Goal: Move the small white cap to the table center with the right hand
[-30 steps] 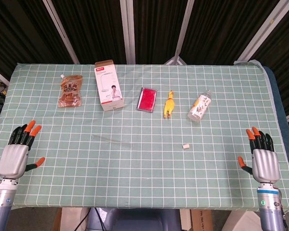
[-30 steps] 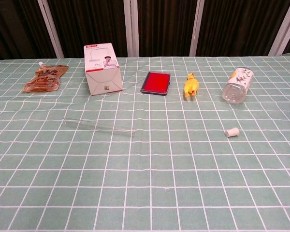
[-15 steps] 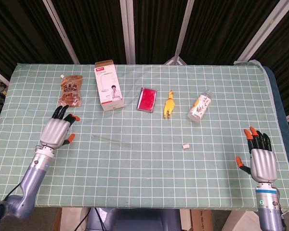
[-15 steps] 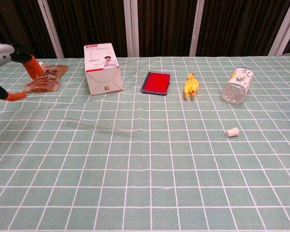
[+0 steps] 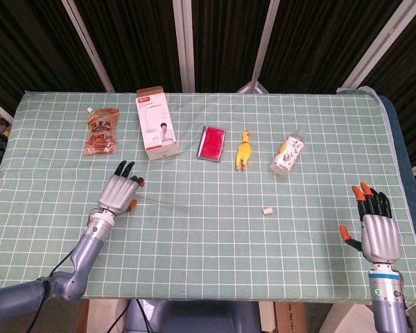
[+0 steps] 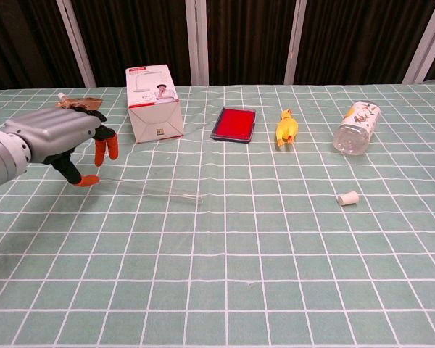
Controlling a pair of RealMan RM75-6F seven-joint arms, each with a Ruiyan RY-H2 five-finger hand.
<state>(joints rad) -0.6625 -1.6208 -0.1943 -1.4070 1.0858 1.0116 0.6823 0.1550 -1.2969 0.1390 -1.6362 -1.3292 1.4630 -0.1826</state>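
The small white cap (image 5: 267, 210) (image 6: 347, 197) lies on its side on the green checked cloth, right of the table's middle. My right hand (image 5: 374, 225) hovers near the table's front right corner, well to the right of the cap, fingers spread and empty; the chest view does not show it. My left hand (image 5: 119, 191) (image 6: 61, 141) is over the left part of the table, fingers apart and empty, close to the end of a clear thin tube (image 6: 148, 189).
Along the back lie a brown pouch (image 5: 102, 130), a white box (image 5: 157, 132), a red flat case (image 5: 212, 143), a yellow rubber chicken (image 5: 243, 150) and a clear bottle (image 5: 288, 155) lying on its side. The table's right edge (image 5: 402, 173) runs beside my right hand.
My left hand has swept from the front left corner inward to the right, reaching the tube's end. My right hand has barely moved. The cap stays put.
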